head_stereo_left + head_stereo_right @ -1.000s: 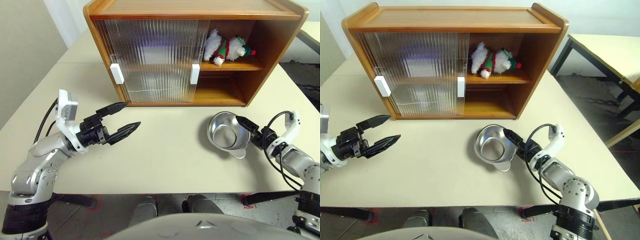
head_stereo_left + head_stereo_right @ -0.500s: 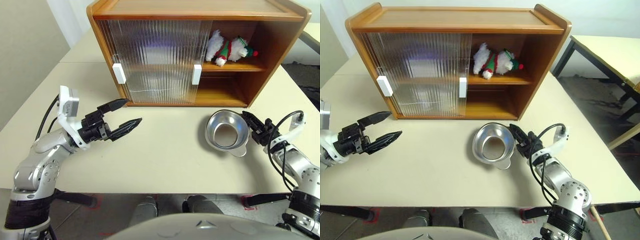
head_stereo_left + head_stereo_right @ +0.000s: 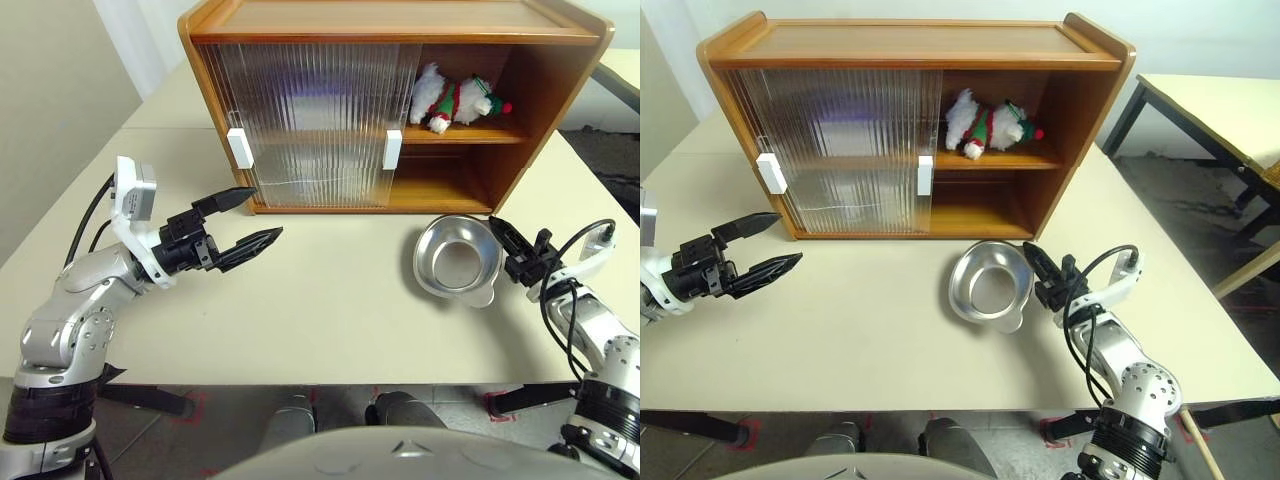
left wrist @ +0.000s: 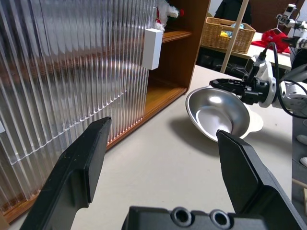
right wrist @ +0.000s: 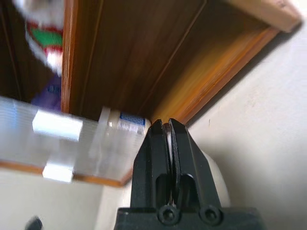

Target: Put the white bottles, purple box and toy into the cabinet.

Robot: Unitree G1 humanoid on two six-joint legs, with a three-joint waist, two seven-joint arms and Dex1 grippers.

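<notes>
The cabinet [image 3: 540, 120] stands at the table's back, its ribbed doors [image 3: 310, 120] slid left and its right half open. On its upper shelf lies the toy [image 3: 458, 98]. In the right wrist view a purple patch [image 5: 48, 93], probably the purple box, and a white jar with a blue label [image 5: 125, 120], one of the white bottles, show blurred inside the cabinet. My right gripper [image 3: 500, 236] is shut on the right rim of a steel bowl [image 3: 455, 262] that sits tilted in front of the cabinet. At the left, my left gripper [image 3: 266, 212] hangs open over the table.
The table [image 3: 330, 310] runs bare between the two grippers. The lower right shelf [image 3: 440, 185] of the cabinet holds nothing. The doors carry white handles [image 3: 392, 148]. A second table [image 3: 1220, 110] stands off to the right.
My right gripper has shut on the bowl's rim and rolled at the wrist, and the bowl has tipped and settled flatter. The left gripper stays open and has barely moved.
</notes>
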